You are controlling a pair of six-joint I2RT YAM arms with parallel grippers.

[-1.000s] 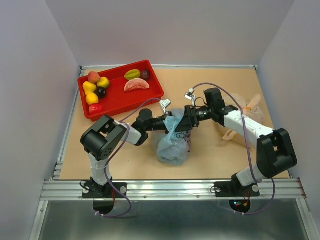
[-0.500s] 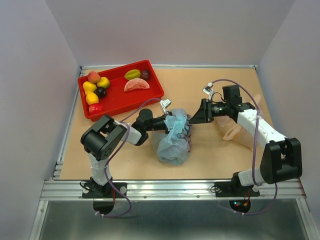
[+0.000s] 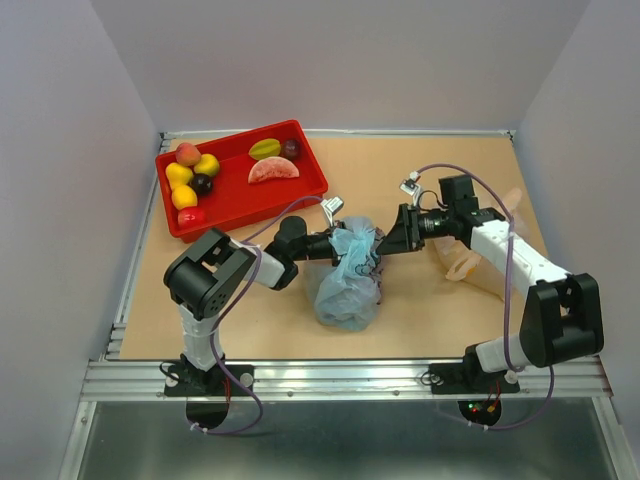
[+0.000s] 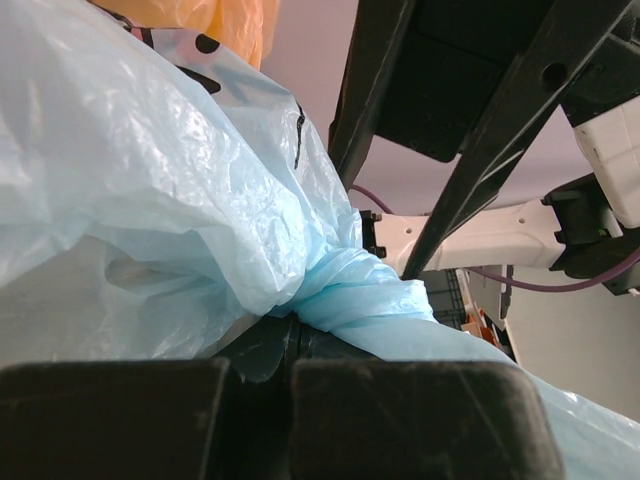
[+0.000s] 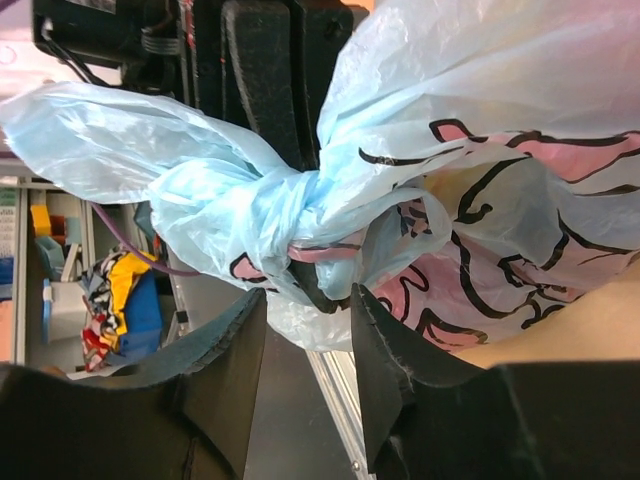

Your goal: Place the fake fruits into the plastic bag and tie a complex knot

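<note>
We count one blue bag (image 3: 345,290) mid-table with one knot (image 5: 285,210) at its top, and nine fruits (image 3: 273,171) sitting in the far-left tray (image 3: 235,195). Our left gripper (image 4: 287,365) pinches the bag's twisted neck. The right gripper (image 5: 308,330) sits just beside the knot, its two fingers narrowly apart and holding nothing.

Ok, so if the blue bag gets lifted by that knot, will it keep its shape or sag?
Probably sags: the plastic bag is thin, crinkled film, slumped in a heap. The knot looks cinched tight, so it likely holds, though glossy film could slip. Its bulging body suggests contents that may swing.
</note>
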